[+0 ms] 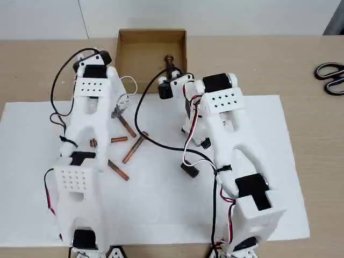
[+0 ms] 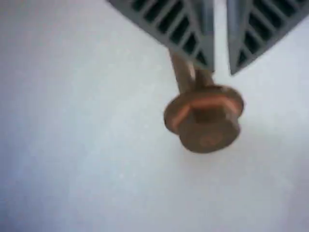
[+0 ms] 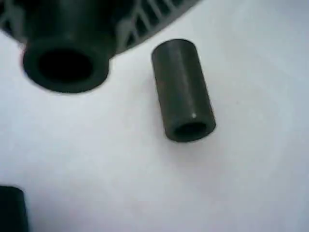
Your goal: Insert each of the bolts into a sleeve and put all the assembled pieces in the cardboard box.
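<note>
Left jaws are empty above the shank of a copper bolt (image 2: 205, 118) on the paper (image 2: 72, 145); a black sleeve (image 3: 65, 63) is gripped by the right jaws. Once the bolt is gripped, shank and bore must be aligned.

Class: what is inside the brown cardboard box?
The brown cardboard box shows bare floor and one dark piece with a coppery top near its right wall, perhaps a sleeved bolt. The white right arm covers its near right corner.
</note>
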`<action>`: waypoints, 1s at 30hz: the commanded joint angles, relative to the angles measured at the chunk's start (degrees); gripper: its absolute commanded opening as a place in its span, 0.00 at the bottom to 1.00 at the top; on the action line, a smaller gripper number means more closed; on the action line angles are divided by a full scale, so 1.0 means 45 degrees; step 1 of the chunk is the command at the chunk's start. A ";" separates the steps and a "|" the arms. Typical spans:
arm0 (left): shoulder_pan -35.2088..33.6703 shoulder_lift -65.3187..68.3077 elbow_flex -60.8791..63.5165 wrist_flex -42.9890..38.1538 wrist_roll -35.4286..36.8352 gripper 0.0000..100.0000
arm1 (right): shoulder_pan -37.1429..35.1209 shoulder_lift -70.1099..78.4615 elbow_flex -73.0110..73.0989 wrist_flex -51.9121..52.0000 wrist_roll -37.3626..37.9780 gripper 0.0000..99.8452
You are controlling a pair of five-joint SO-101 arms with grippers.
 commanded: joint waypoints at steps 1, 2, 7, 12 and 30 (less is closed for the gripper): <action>0.0078 -0.0039 -0.0869 0.0137 0.0059 0.04 | 0.0088 -0.0733 -0.0059 0.0068 -0.0020 0.01; 0.0098 -0.0039 -0.0928 0.0176 0.0078 0.06 | 0.0088 -0.0733 -0.0059 0.0068 -0.0020 0.01; 0.0078 0.0078 -0.1065 0.0293 0.0078 0.09 | 0.0088 -0.0713 -0.0059 0.0068 -0.0020 0.01; 0.0078 0.0098 -0.1065 0.0567 0.0078 0.09 | 0.0088 -0.0713 -0.0059 0.0068 0.0000 0.01; 0.0000 0.1582 -0.1104 0.0547 0.0078 0.09 | 0.0088 -0.0791 -0.0059 0.0068 0.0000 0.01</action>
